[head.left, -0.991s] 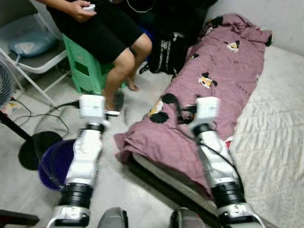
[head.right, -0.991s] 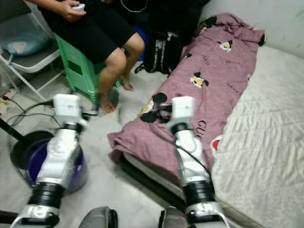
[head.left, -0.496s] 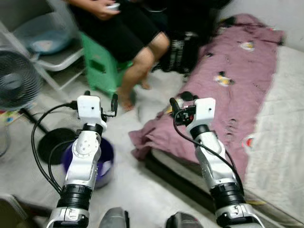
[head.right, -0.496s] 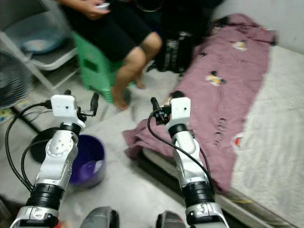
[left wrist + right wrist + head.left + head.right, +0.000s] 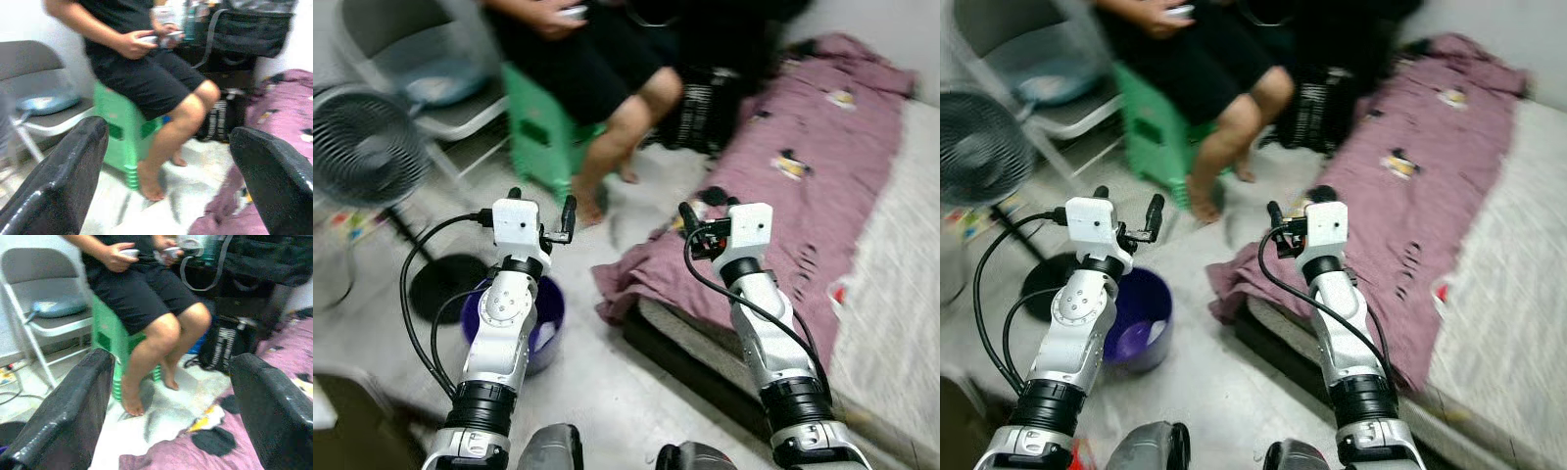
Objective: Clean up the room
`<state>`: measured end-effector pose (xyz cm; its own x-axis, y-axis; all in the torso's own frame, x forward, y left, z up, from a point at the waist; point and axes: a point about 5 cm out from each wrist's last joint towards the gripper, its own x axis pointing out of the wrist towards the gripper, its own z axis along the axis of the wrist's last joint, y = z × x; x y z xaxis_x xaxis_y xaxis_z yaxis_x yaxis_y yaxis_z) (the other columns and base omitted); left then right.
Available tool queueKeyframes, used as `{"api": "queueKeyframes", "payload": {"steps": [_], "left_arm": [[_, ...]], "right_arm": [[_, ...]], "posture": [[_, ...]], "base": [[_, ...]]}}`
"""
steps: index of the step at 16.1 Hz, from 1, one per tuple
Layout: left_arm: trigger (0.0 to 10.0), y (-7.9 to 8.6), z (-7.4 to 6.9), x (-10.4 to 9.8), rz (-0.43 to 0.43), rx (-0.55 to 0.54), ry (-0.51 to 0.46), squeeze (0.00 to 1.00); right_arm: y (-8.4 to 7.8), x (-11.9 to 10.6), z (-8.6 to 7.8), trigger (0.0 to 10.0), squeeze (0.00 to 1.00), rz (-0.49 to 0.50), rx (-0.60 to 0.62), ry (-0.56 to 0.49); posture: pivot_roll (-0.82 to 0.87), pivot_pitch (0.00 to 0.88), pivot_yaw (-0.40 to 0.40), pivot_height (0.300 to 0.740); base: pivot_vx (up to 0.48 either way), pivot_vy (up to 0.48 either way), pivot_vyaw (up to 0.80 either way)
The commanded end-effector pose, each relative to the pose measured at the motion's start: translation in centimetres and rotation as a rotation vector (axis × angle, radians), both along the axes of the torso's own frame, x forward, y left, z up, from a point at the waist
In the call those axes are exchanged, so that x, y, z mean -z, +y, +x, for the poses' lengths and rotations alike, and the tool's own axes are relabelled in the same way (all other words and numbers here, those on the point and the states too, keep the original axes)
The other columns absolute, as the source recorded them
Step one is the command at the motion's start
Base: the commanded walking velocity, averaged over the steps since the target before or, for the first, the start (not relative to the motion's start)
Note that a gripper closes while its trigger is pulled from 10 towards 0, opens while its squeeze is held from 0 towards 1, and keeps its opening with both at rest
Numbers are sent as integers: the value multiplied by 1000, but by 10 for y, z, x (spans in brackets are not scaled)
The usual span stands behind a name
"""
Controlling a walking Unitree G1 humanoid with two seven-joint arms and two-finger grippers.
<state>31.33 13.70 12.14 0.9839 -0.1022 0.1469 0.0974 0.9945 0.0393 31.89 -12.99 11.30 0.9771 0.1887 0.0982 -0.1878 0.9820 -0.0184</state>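
You are looking at both arms raised in front of the robot, over the pale floor [image 5: 607, 372]. The left hand [image 5: 540, 213] is held level and high, pointing forward past the round purple plastic bucket [image 5: 544, 323], its two black fingers [image 5: 58, 181] standing wide apart and gripping nothing. The right hand [image 5: 697, 217] is hovering well to the right of the bucket, above the crumpled corner of the mauve cartoon-print blanket [image 5: 783, 196], and its black fingers [image 5: 63, 411] are likewise standing apart and empty.

The blanket is lying lengthwise along the edge of the white quilted mattress [image 5: 901, 264], with its near corner drooping over the dark bed frame [image 5: 705, 367] toward the floor, close beside the bucket. Something pale is lying inside the bucket; you cannot tell what it is.

Beyond the bucket, a person in black shorts [image 5: 607, 69] is sitting on a green plastic stool [image 5: 540, 137], holding small white objects in both hands, one bare foot resting on the floor. A black bag with white stripes [image 5: 710, 98] is standing between the stool and the blanket. Behind the stool, a grey folding chair [image 5: 39, 289] is carrying a pale blue cushion [image 5: 54, 307]. A dark pedestal fan [image 5: 367, 147] is standing beside the bucket, its round base [image 5: 445, 284] touching the floor just behind it.
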Motion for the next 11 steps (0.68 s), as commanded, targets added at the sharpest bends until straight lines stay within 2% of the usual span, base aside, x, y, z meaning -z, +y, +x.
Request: {"api": "queueKeyframes", "payload": {"steps": [1,11], "left_arm": [[10000,1,1,-2,3,-2,-8,0],[10000,-3,0,-4,-17,37,-18,0]], "right_arm": [[2,-2,1,10000,0,1,-2,-9],[2,-2,2,10000,0,-5,-5,-11]], "posture": [[-3,81,-10,740],[-1,72,-13,740]], "base": [[0,0,800],[0,0,800]]}}
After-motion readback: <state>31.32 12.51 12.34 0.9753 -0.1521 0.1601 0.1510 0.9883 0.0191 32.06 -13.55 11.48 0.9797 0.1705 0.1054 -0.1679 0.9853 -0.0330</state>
